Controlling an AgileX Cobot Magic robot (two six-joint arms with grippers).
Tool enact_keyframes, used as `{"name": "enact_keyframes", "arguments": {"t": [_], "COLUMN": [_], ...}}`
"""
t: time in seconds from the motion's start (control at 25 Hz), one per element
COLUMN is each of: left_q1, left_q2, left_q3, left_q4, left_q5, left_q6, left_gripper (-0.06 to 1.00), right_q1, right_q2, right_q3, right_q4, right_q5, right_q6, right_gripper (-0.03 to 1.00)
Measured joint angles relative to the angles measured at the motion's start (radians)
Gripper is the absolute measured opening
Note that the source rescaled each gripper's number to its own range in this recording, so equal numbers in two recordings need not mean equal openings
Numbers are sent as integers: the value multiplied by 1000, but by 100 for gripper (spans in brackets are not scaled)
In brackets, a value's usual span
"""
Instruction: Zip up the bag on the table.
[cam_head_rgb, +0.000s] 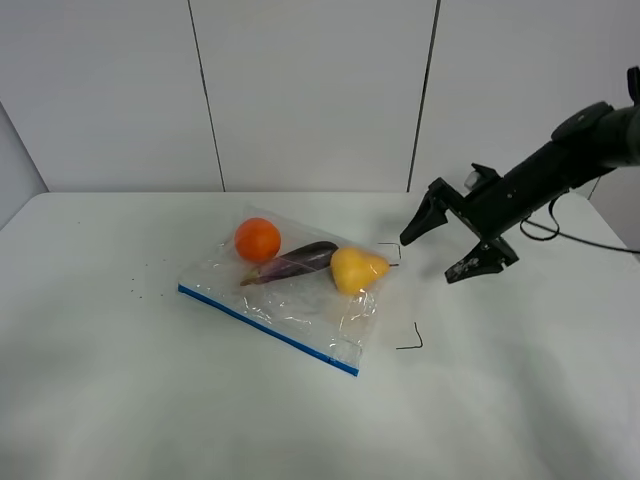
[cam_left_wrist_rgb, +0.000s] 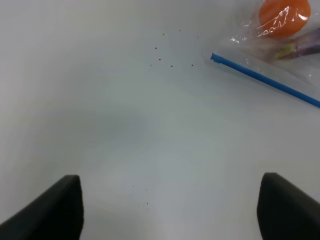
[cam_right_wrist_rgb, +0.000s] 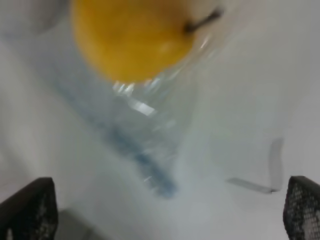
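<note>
The clear bag (cam_head_rgb: 300, 300) lies flat at the middle of the white table (cam_head_rgb: 520, 400). It holds an orange (cam_head_rgb: 258, 240), a purple eggplant (cam_head_rgb: 297, 262) and a yellow pear (cam_head_rgb: 356, 269). Its blue zip strip (cam_head_rgb: 265, 329) runs along the front edge. My right gripper (cam_head_rgb: 427, 260) is open and empty, hovering just right of the pear end. The right wrist view, blurred, shows the pear (cam_right_wrist_rgb: 130, 40) and the strip's end (cam_right_wrist_rgb: 150, 170) between my open right gripper (cam_right_wrist_rgb: 165, 215). My left gripper (cam_left_wrist_rgb: 170, 210) is open over bare table, with the strip's other end (cam_left_wrist_rgb: 260, 77), the orange and the eggplant's tip at the upper right of its view. The left arm is out of the high view.
Thin black corner marks (cam_head_rgb: 410, 340) lie right of the bag. Small dark specks (cam_head_rgb: 135, 290) dot the table left of it. A black cable (cam_head_rgb: 590, 240) trails behind the right arm. A grey panelled wall stands behind the table's far edge.
</note>
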Motion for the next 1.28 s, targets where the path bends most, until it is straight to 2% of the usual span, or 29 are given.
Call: {"name": "enact_keyframes", "arguments": {"t": [0.12,0.32,0.36,0.48,0.88,1.08,1.28], "left_q1": [0,0,0,0,0,0,0], "left_q2": [0,0,0,0,0,0,0], "left_q3": [0,0,0,0,0,0,0], "left_q4": [0,0,0,0,0,0,0], "left_q5": [0,0,0,0,0,0,0], "left_q6": [0,0,0,0,0,0,0], "left_gripper": [100,100,100,100,100,100,100], "right_q1": [6,71,82,88,45,45,46], "right_q2": [0,0,0,0,-8,-88,-283], "right_q3": [-125,-264,-278,-292,-273,-144,39], "right_q4": [-170,-552,-608,-695,-703,-708,-719], "right_q5": [0,1,1,1,2,2,1], "right_q6": [71,179,197,228,236,236,236], "right_gripper": [100,100,100,100,100,100,100]}}
